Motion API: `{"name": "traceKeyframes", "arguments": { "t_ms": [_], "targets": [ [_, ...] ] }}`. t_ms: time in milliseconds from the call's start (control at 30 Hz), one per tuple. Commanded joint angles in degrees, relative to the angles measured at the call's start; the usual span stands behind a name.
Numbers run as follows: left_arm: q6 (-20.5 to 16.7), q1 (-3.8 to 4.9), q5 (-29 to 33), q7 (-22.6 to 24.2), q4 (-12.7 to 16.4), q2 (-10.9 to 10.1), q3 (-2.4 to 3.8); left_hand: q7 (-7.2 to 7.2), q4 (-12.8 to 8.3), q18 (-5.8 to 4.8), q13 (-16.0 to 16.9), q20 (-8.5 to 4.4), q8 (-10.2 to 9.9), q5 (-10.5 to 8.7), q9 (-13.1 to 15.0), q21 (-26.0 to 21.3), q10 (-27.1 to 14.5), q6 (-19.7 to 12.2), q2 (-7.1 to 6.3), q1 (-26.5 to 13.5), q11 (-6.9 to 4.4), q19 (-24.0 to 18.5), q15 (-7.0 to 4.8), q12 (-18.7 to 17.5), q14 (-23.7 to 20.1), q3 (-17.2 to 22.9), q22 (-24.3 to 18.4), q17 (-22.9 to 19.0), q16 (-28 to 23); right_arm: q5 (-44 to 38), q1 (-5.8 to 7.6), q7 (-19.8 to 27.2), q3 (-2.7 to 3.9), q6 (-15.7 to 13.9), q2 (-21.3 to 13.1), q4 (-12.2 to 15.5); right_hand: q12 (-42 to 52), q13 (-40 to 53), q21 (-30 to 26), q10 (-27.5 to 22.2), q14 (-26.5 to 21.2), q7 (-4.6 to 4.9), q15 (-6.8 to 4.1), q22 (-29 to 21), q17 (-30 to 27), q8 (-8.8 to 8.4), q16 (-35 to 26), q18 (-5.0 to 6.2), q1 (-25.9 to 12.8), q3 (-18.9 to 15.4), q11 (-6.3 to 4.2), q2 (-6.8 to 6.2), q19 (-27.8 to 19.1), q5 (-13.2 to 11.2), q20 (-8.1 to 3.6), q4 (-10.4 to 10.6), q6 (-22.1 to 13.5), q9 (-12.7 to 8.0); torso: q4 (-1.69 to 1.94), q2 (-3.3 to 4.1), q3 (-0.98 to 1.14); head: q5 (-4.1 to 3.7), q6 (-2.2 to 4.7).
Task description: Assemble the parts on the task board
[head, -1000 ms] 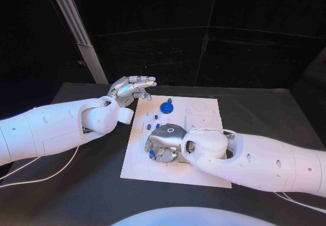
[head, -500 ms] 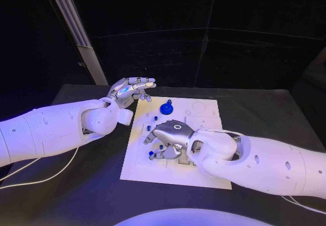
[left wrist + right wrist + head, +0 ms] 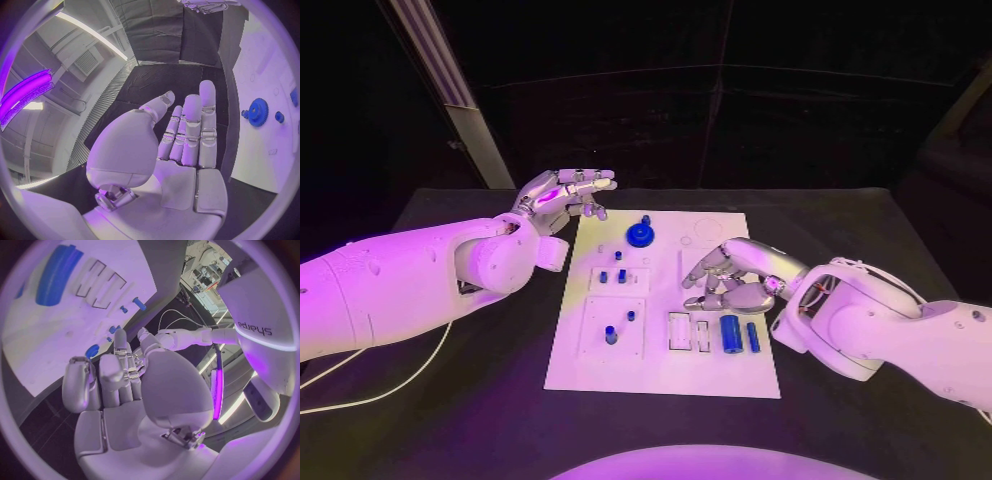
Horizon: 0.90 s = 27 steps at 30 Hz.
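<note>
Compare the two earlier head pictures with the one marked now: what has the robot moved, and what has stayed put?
The right hand has lifted off the near-left part of the task board and drawn back toward the board's right side, empty, uncovering the blue pegs and the two long blue pieces lying beside their slots. The left hand still hovers at the far-left corner, and the blue gear is unmoved.

Black worktop (image 3: 473, 400) in front of me, with the white task board (image 3: 661, 375) lying flat at its middle, long side running away from me. A thin white cable (image 3: 387, 385) trails across the worktop under my left arm, well apart from the board. My right forearm hangs over the worktop's right side.
</note>
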Motion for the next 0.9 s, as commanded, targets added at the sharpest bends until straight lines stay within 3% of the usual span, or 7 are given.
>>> {"name": "traceKeyframes", "arguments": {
  "t_ms": [33, 167, 233, 400, 467, 667, 900],
  "targets": [
    [0.77, 0.06, -0.21, 0.08, 0.18, 0.04, -0.02, -0.14, 0.07, 0.82, 0.10, 0.06, 0.40, 0.17, 0.05, -0.21, -0.31, -0.28, 0.36, -0.03, -0.04, 0.40, 0.18, 0.36, -0.38, -0.29, -0.08, -0.09, 0.31, 4.01, 0.23, -7.46, -0.04, 7.64, -2.74, 1.03, 10.20, 11.27, 1.73, -1.39, 1.99, -0.55, -1.47, 4.00, 4.00, 2.04, 3.25, -0.81, -0.77, -2.23, -1.02, -0.02, 1.03, 4.18, -0.56, 0.79, 0.23, 1.10, -0.71, -0.30, -0.04, -0.92, 0.21],
    [0.80, 0.06, -0.22, 0.19, 0.02, 0.20, -0.05, -0.17, 0.05, 0.84, 0.11, 0.05, 0.48, 0.19, 0.06, -0.24, -0.29, -0.23, 0.45, 0.06, -0.07, 0.41, 0.16, 0.47, -0.40, -0.31, -0.11, -0.12, 0.33, -0.20, 0.30, -12.60, -0.08, 10.79, -4.69, 1.25, 22.98, 26.56, 3.56, -1.69, 2.20, -0.98, -0.74, 6.68, 9.41, 3.69, 6.94, -1.30, -1.21, -4.97, -0.55, 0.86, 2.30, 3.42, -0.88, 2.24, -0.92, 2.16, -0.96, -0.37, -0.04, -1.50, 0.07],
    [0.77, 0.05, -0.22, 0.22, -0.06, 0.22, -0.06, -0.17, 0.05, 0.84, 0.11, 0.05, 0.48, 0.19, 0.06, -0.24, -0.29, -0.23, 0.45, 0.06, -0.07, 0.41, 0.16, 0.47, -0.40, -0.31, -0.11, -0.12, 0.33, -1.46, 0.31, -15.70, -0.11, 10.07, -5.52, 1.23, 26.03, 30.34, 3.85, -1.38, 2.23, -0.94, -0.68, 7.11, 10.47, 4.16, 7.62, -1.40, -1.76, -5.83, -0.49, 1.50, 2.49, 2.72, -0.73, 3.17, -1.32, 2.46, -1.05, -0.41, -0.02, -1.58, 0.08],
    [0.66, 0.05, -0.22, 0.15, -0.04, 0.07, -0.07, -0.17, 0.05, 0.84, 0.11, 0.05, 0.48, 0.19, 0.06, -0.24, -0.29, -0.23, 0.45, 0.06, -0.07, 0.41, 0.16, 0.47, -0.40, -0.31, -0.11, -0.12, 0.33, -2.11, 0.27, -21.43, -0.35, 6.38, -7.02, 1.09, 27.44, 33.43, 3.61, -3.00, 1.81, -0.82, -0.55, 6.77, 9.97, 5.69, 7.32, -1.27, -1.11, -7.73, -0.36, 2.50, 2.05, 4.12, -0.55, 4.49, -2.37, 3.37, -1.07, -0.37, -0.14, -2.03, 0.22],
    [0.65, 0.05, -0.22, 0.17, -0.09, 0.04, -0.07, -0.17, 0.05, 0.84, 0.11, 0.05, 0.48, 0.19, 0.06, -0.24, -0.29, -0.23, 0.45, 0.06, -0.07, 0.41, 0.16, 0.47, -0.40, -0.31, -0.11, -0.12, 0.33, -2.35, 0.26, -23.65, -0.93, 5.61, -7.37, 1.28, 28.57, 35.06, 3.71, -2.82, 1.84, -0.81, -0.52, 6.93, 10.31, 6.04, 7.52, -1.30, -1.02, -8.39, -0.32, 2.48, 2.12, 4.56, -0.52, 4.86, -2.76, 3.59, -1.08, -0.39, -0.11, -2.36, 0.21],
    [0.75, 0.05, -0.22, 0.13, -0.11, 0.15, -0.08, -0.18, 0.01, 0.84, 0.11, 0.04, 0.54, 0.21, 0.06, -0.27, -0.29, -0.21, 0.49, 0.15, -0.08, 0.43, 0.14, 0.55, -0.42, -0.33, -0.14, -0.15, 0.35, -2.88, 0.23, -28.31, -2.27, 6.70, -6.51, 0.98, 28.72, 36.70, 3.05, -3.71, 1.47, -0.55, -0.24, 6.01, 9.32, 6.90, 6.72, -1.05, -2.42, -11.06, -0.01, 2.36, 1.37, 4.04, -0.24, 7.85, -4.52, 4.12, -1.14, -0.38, -0.16, -2.56, 0.31],
    [0.77, 0.03, -0.22, 0.09, -0.18, 0.20, -0.09, -0.18, 0.01, 0.84, 0.11, 0.04, 0.54, 0.21, 0.06, -0.27, -0.29, -0.21, 0.49, 0.15, -0.08, 0.43, 0.14, 0.55, -0.42, -0.33, -0.14, -0.15, 0.35, -4.01, -0.16, -29.01, -2.80, 7.34, -4.78, 0.45, 32.40, 41.44, 3.54, -2.41, 1.84, -0.58, -0.22, 6.79, 11.10, 8.15, 7.72, -1.24, -2.24, -12.66, 0.00, 2.39, 1.87, 4.40, -0.18, 9.91, -5.12, 4.77, -1.17, -0.43, -0.14, -2.52, 0.24]
  ]
}}
